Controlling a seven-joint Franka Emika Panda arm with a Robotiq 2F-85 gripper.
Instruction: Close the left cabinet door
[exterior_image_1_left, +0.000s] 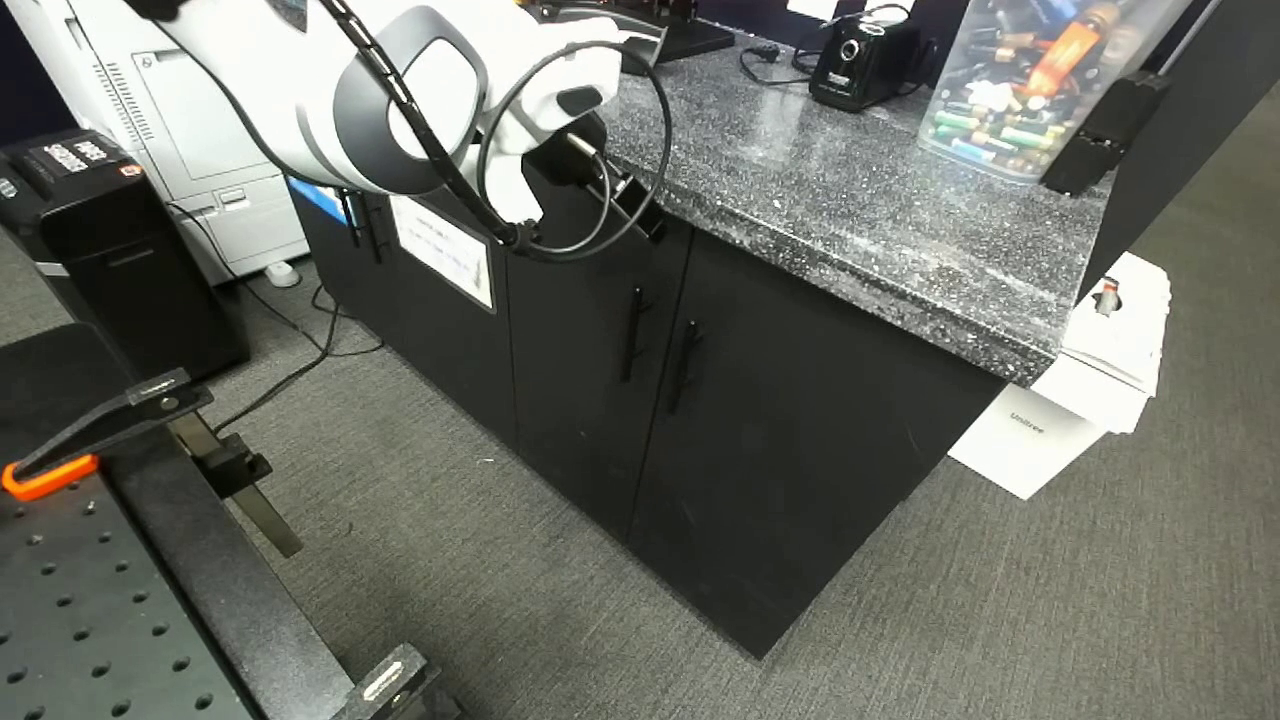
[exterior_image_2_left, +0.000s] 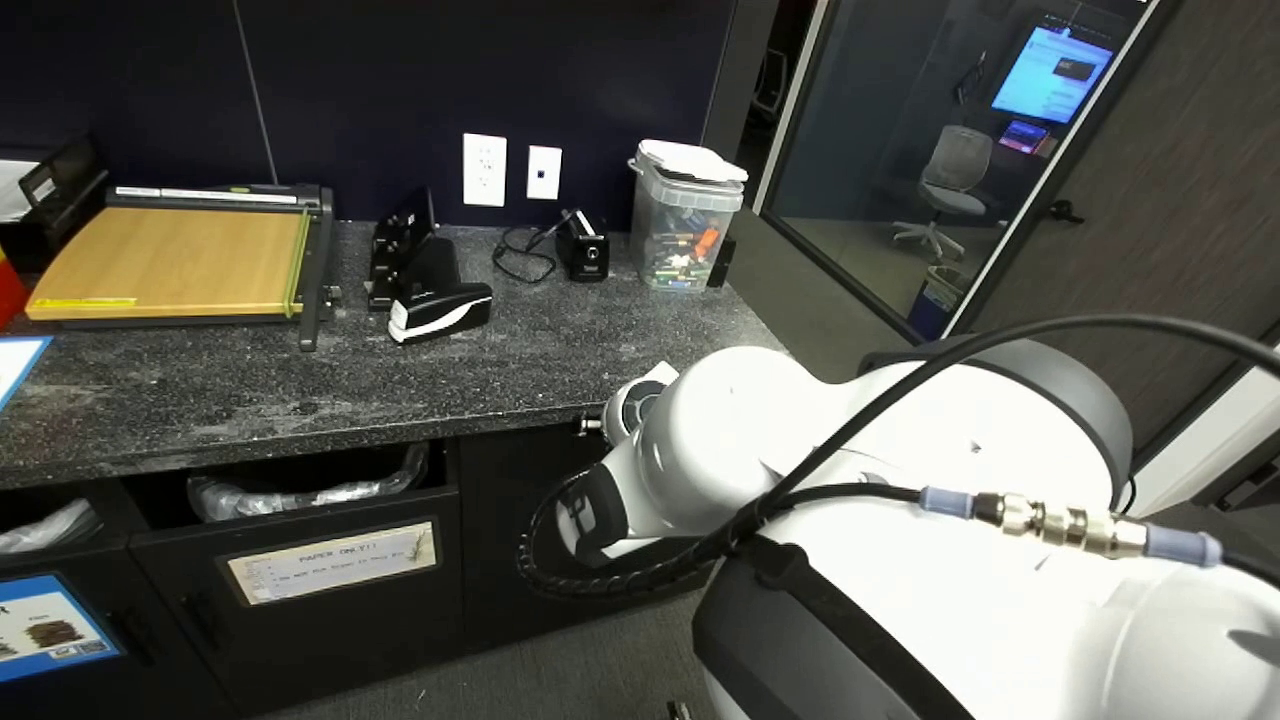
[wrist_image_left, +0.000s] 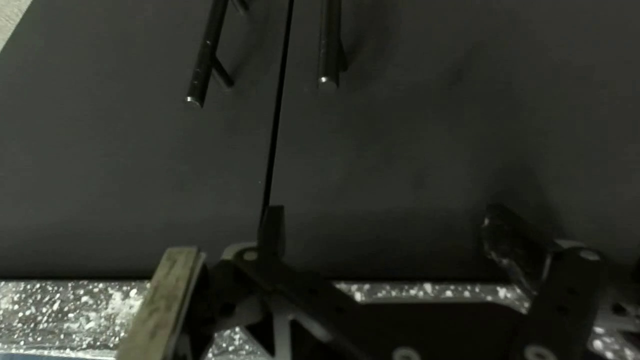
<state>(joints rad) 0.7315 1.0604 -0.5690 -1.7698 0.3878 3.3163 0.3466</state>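
Note:
The left cabinet door is a flat matte-black panel under the counter in an exterior view, with a slim black bar handle. It looks shut, about flush with the matching door; only a thin seam separates them. The wrist view is upside down, so the left door fills its right part. My gripper is open and empty before the door's top part, just under the counter edge. I cannot tell whether the fingertips touch the panel. In an exterior view the arm covers most of the left door and hides the gripper.
The speckled counter overhangs the doors. The second door's bar handle sticks out beside the seam. A paper-bin panel adjoins the left door. A black perforated table stands opposite. A tan strip shows beside the gripper.

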